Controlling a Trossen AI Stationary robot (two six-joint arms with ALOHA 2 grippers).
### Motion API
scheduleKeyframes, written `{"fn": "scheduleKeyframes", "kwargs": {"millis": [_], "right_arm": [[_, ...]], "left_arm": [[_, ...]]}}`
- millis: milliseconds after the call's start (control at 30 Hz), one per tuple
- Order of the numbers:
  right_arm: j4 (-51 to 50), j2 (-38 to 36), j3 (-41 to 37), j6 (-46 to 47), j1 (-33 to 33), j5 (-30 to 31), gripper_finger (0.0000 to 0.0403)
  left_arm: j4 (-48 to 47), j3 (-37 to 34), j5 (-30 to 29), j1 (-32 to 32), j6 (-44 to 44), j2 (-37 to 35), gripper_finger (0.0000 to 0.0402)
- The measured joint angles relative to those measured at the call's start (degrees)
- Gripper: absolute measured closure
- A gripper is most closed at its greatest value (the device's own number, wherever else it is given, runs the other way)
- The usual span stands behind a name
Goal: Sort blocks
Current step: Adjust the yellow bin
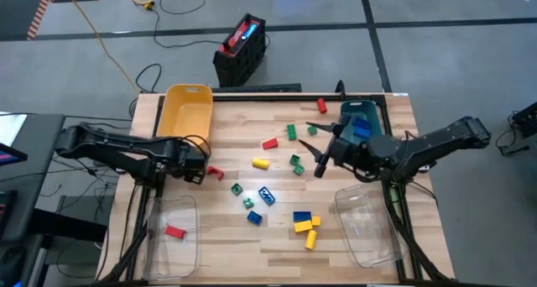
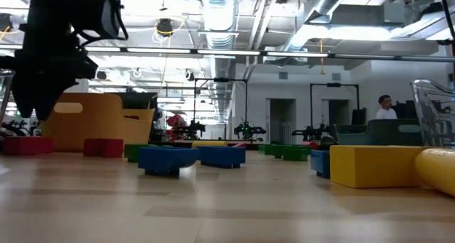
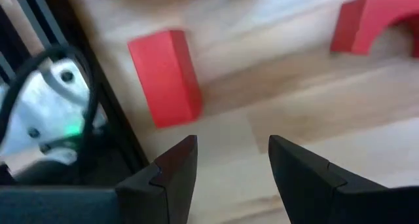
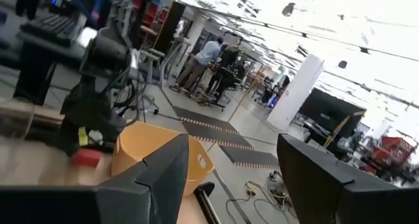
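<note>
Left tool (image 3: pixel 232 162) and right tool (image 4: pixel 229 165) both parted, empty, above scattered blocks (image 1: pixel 304 220).

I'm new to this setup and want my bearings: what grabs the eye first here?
Bright toy blocks lie scattered mid-table, flanked by two dark arms. The open left gripper hovers beside a red arch block; the open right gripper is raised near the teal bin. A yellow bin stands at the back left.

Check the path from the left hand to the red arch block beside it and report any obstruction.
Nothing visible blocks it. The left hand is open and empty, and the red arch block lies just beyond its fingertips on bare wood. The yellow bin sits off to one side, clear of that short path.
</note>
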Motion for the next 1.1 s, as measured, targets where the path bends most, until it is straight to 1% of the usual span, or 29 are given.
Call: {"fn": "scheduleKeyframes", "kwargs": {"millis": [200, 333, 500, 667, 767, 900, 1000, 1100], "right_arm": [[-1.05, 0.07, 0.02, 1.73, -2.03, -3.91, 0.0154], [-0.77, 0.04, 0.02, 1.89, -1.82, -4.11, 0.0154], [-1.05, 0.05, 0.02, 1.86, -0.88, -4.11, 0.0154], [-1.94, 0.04, 0.02, 1.71, 0.08, -4.11, 0.0154], [-1.94, 0.04, 0.02, 1.71, 0.11, -4.11, 0.0154], [-2.40, 0.04, 0.02, 1.73, 0.19, -4.11, 0.0154], [-2.42, 0.04, 0.02, 1.73, 0.50, -4.09, 0.0154], [-2.47, 0.04, 0.02, 1.73, 0.85, -4.09, 0.0154]], "left_arm": [[-2.60, -0.07, -2.04, 3.86, 4.02, 0.06, 0.0218], [-2.33, -0.11, -1.96, 5.18, 5.63, 0.38, 0.0218], [-3.69, -0.50, -3.37, 6.26, 7.95, 3.67, 0.0218], [-3.38, -0.43, -3.58, 7.29, 9.09, 8.79, 0.0217], [-2.63, -0.15, -4.20, 7.64, 10.42, 11.59, 0.0205], [-2.42, -0.15, -4.07, 7.77, 12.41, 13.97, 0.0177], [-0.28, -0.47, -2.63, 8.08, 13.90, 14.35, 0.0158], [0.85, -0.34, -0.38, 7.95, 14.29, 14.36, 0.0149]]}}
